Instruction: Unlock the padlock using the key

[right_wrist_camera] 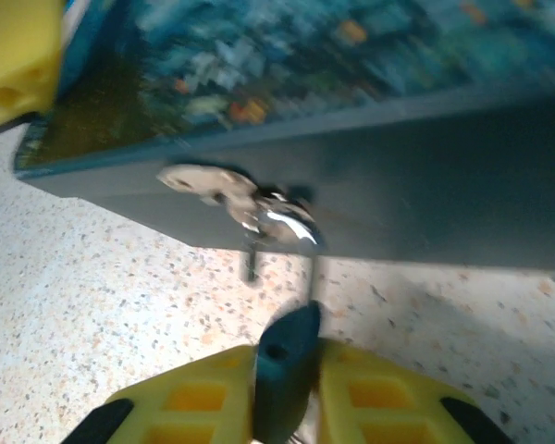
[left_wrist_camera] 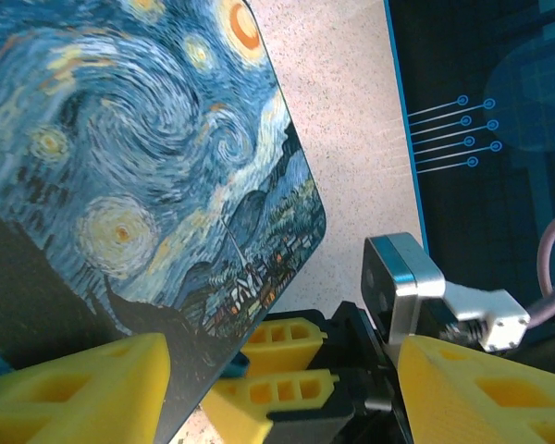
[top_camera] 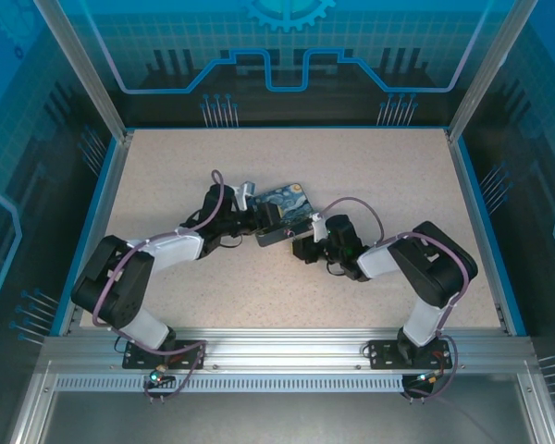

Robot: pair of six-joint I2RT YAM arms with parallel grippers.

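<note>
The padlock [right_wrist_camera: 279,222] hangs on the tin's [right_wrist_camera: 425,185] side wall, held in the right pincer [right_wrist_camera: 285,353]. That pincer is pinched on the padlock's teal body. The left pincer [left_wrist_camera: 282,356] stands spread wide, with the tin's corner between its fingers.

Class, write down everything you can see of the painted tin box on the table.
The tin box is a flat rectangle with rounded corners, apparently metal. Its lid carries a swirling blue-and-yellow night-sky painting; the side walls are plain and dark. It lies lid-up and closed on the speckled table, turned diagonally, near the middle. A small teal padlock, blurred, hangs from a hasp on one side wall.
</note>
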